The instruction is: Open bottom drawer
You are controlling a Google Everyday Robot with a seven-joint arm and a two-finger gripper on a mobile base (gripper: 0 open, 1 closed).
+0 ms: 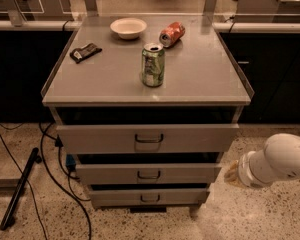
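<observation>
So the gripper [232, 174] is low on the right side of the shot, on the end of a fat white arm [280, 161] that comes in from the right edge. It's just off the right end of the middle drawer [148, 174], near it but apart as far as I can see. All you get of it is a tan nub past the white wrist, so I honestly can't tell if it's spread or pressed together, and it isn't holding anything I can make out.

The bottom drawer [149, 197] is the lowest of the 3 grey fronts, below and left of the gripper, right down by the speckled floor [250, 214]. Its small dark loop handle [150, 198] sits dead centre, with nothing on it. There's a dark gap along the top of its front.

Above the middle one is the top drawer [148, 138], the tallest and widest, with the same kind of handle.

Up on the bench [200, 79] there's a green can [153, 65] standing upright near the middle, a red can [171, 33] lying on its side behind it, a white bowl [128, 28] to the left of that, and a dark packet [85, 52] near the left edge.

On the floor to the left are black cables [55, 169] and a black rod [20, 189] lying at a slant.
</observation>
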